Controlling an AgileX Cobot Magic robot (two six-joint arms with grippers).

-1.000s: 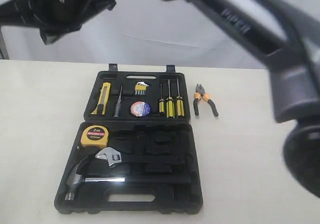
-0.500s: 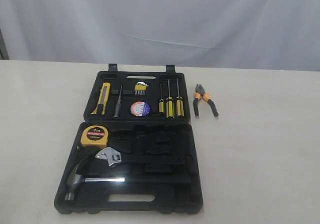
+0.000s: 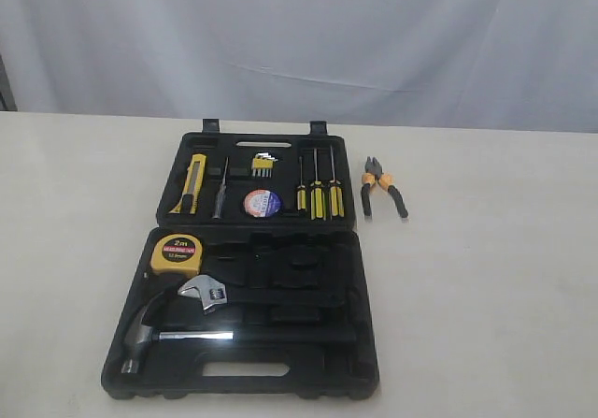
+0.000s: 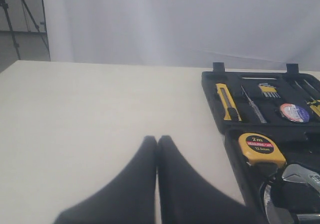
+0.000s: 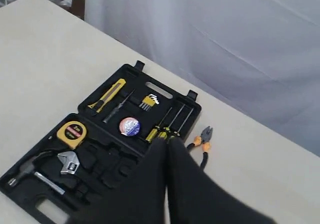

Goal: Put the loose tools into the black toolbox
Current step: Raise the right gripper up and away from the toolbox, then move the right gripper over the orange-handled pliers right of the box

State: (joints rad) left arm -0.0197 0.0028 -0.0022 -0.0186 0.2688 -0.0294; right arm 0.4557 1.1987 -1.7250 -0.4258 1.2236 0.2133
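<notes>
Arms have been cleared from the exterior view. The left tool (image 4: 156, 140) and right tool (image 5: 167, 141) are both pressed together, empty. Just beyond the right tool's tips, orange-and-black-handled pliers (image 3: 383, 186) are left on the pale surface (image 3: 486, 278), outside the flat black moulded-plastic toolbox (image 3: 299, 278): judged unstowed.

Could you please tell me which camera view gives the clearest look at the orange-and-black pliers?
The exterior view: the pliers lie whole and unobstructed on the table beside the black toolbox. The right wrist view shows them too, but at the edge of the right gripper. The left wrist view misses them.
</notes>
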